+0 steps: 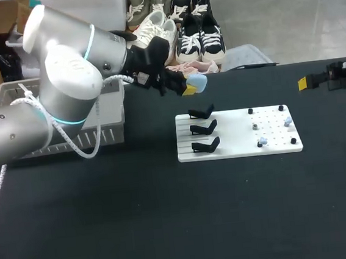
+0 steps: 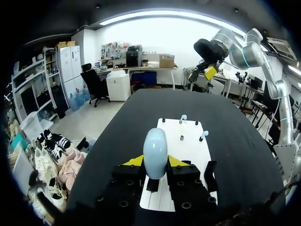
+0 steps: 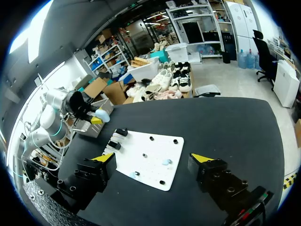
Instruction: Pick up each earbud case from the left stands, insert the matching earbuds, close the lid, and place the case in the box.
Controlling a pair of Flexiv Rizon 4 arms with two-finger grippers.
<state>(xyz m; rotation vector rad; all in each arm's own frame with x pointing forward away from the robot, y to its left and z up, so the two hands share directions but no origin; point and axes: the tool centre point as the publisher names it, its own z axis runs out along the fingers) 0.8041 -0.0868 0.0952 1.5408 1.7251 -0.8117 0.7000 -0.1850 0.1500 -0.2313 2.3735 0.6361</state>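
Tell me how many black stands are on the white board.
3. They stand in a row along the board on the side nearest the left arm: the far stand, the middle stand and the near stand. All three are empty, and none looks hidden.

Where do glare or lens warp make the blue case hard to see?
Head view: even light, no glare on the case, only soft shadows on the black table. Left wrist view: fisheye bends the table edges, but the case is large and plain. Right wrist view: heavy warp, white board bowed, case tiny.
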